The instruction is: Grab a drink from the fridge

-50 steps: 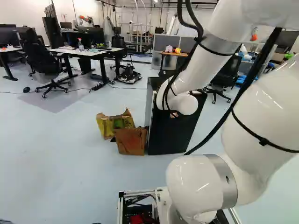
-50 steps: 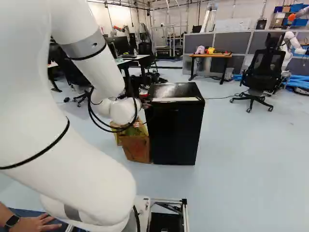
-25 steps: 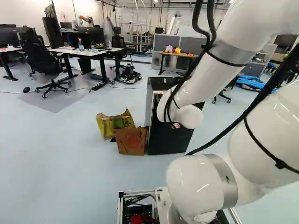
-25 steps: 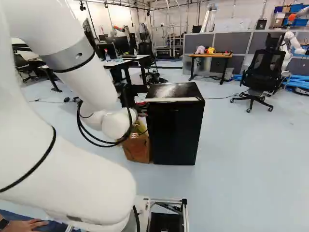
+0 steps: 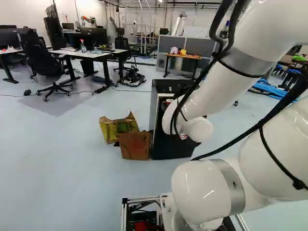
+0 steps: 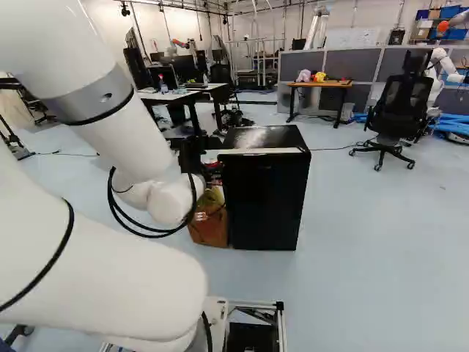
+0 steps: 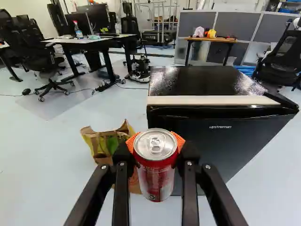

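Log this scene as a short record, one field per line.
gripper: shut on the red can
red can: silver top showing, held outside the fridge
fridge: black, pale strip along its top front edge
brown bag: beside the fridge
yellow bag: just beyond the brown one
task: drink in grip

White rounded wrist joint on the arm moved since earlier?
Yes: in the right base view, the joint sits lower, further left of the black boxy fridge.
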